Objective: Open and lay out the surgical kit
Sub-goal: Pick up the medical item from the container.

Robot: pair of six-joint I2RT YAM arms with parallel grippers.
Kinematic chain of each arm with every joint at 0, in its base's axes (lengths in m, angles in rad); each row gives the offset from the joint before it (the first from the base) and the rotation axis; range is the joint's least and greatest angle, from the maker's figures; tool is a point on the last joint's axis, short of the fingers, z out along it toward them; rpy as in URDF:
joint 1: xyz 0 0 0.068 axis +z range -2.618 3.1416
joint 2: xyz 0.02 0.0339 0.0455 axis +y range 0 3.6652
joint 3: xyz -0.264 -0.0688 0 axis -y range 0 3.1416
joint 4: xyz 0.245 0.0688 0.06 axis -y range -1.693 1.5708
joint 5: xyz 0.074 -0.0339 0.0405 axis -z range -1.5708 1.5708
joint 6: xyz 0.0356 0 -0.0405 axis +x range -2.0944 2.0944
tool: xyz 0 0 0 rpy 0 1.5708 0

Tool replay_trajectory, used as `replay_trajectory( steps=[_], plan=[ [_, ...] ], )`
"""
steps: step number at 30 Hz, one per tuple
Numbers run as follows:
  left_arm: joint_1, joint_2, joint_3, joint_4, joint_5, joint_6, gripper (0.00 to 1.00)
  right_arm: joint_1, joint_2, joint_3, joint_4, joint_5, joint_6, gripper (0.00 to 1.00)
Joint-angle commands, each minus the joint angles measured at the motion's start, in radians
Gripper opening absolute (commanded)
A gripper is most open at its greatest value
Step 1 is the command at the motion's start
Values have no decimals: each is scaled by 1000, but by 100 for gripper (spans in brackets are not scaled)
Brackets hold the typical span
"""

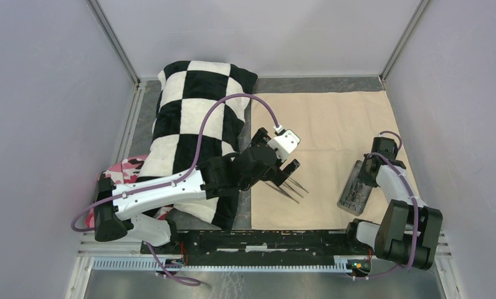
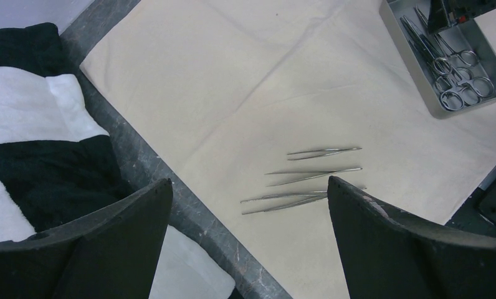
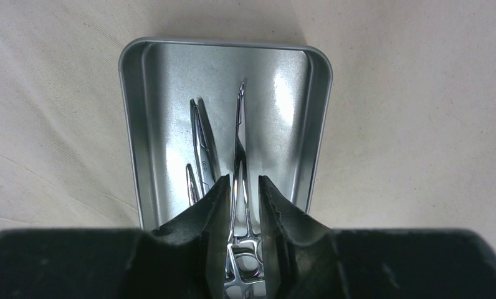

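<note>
the beige cloth wrap (image 1: 333, 118) lies opened out flat, faint fold creases crossing it. three thin steel tweezers (image 2: 314, 176) rest on it near its near-left edge, side by side, roughly parallel and slightly apart, tips all pointing the same way. well apart from them, toward the cloth's right side, sits the small rectangular grey metal tray (image 1: 356, 187) with rounded corners. several scissor-handled forceps (image 2: 457, 68) lie lengthwise inside it, ring handles gathered at one end.
</note>
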Motion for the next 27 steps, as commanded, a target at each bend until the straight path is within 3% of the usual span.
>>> replay_trajectory(
  steps=[1, 16, 27],
  plan=[
    [-5, -1, -4, 41, -25, 34, 100, -2, 12, 1, 39, -2, -9, 28],
    [-4, 3, -3, 39, -28, 34, 100, -3, 60, -54, 68, -23, 1, 27],
    [-4, 5, -3, 37, -25, 34, 100, -3, -2, -30, 42, 23, 1, 0]
  ],
)
